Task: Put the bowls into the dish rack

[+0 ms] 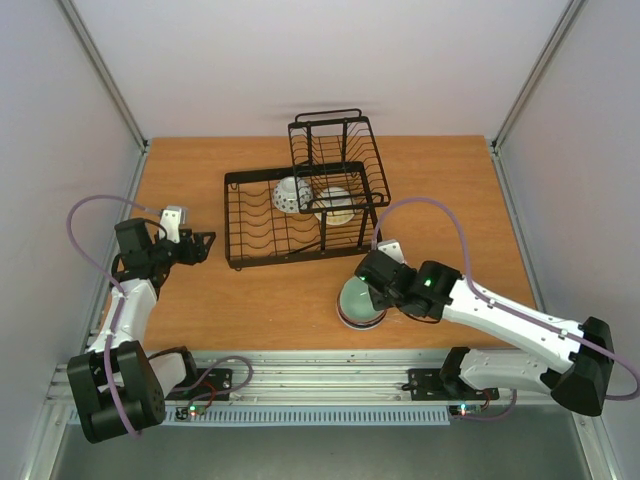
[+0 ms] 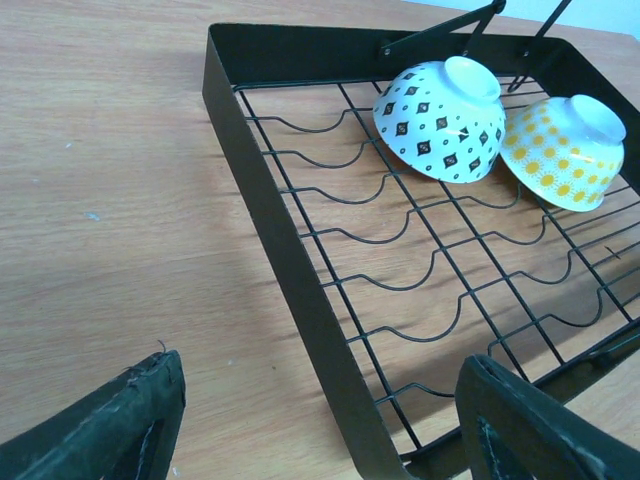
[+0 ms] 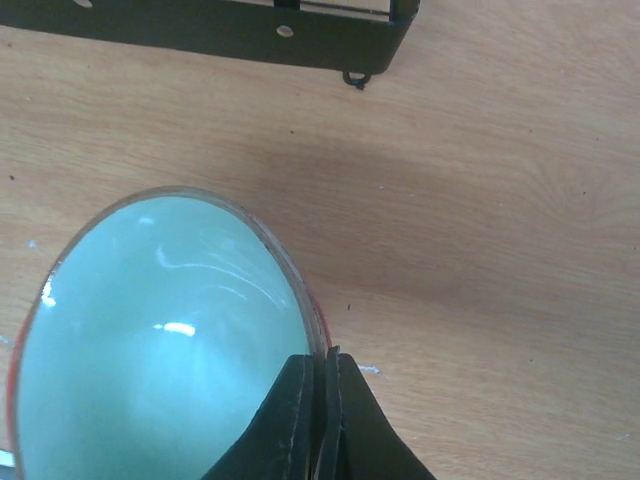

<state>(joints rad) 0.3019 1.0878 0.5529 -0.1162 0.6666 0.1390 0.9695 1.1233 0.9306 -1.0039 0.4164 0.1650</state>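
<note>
Around: I am seeing the dish rack (image 1: 232,222) standing on the surface (image 1: 450,200), a blue-dotted bowl (image 2: 440,120) and a yellow-flowered bowl (image 2: 562,152) leaning inside.
Green bowl (image 3: 160,340): held above the surface near the rack's front corner.
Hidden: its near side is being cut off in the right wrist view.
Right gripper (image 3: 318,375): pinching that bowl's rim.
Left gripper (image 2: 325,375): hovering wide open beside the rack's left wall.

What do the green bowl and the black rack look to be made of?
The green bowl is probably glazed ceramic: glossy, with bright glints of light inside. The rack seems to be thin metal wire with a flat band rim, coated matte black.
</note>
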